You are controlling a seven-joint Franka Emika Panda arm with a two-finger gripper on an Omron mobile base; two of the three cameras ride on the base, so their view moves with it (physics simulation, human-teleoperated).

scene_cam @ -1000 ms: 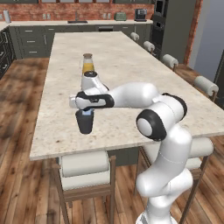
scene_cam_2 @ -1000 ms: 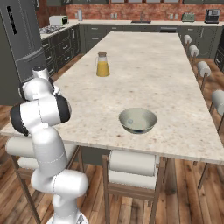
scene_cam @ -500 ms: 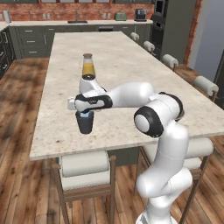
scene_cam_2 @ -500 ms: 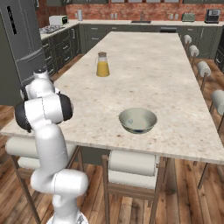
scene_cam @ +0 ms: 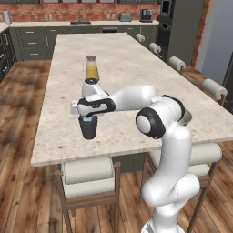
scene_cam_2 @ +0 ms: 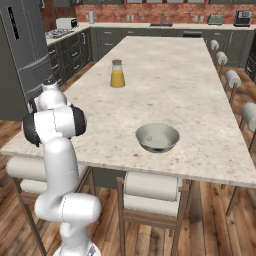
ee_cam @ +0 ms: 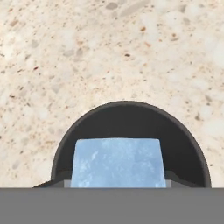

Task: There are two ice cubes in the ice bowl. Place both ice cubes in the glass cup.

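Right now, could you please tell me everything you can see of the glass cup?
The glass cup is a small, dark grey, almost black tumbler with smooth, slightly tapering sides and no handle. It stands upright on the speckled stone counter near its front edge, in front of the juice carafe. The hand hangs right over its round open mouth, and in the hand view a pale blue ice cube sits over that opening.

The ice bowl (scene_cam_2: 157, 137) sits on the long stone table (scene_cam_2: 165, 80), near the front edge. One small ice cube (scene_cam_2: 156, 148) lies inside it. A carafe of orange juice (scene_cam_2: 117, 74) stands farther back, well apart. The white arm (scene_cam_2: 54, 125) rises at the left. Stools (scene_cam_2: 150, 190) stand around the table.
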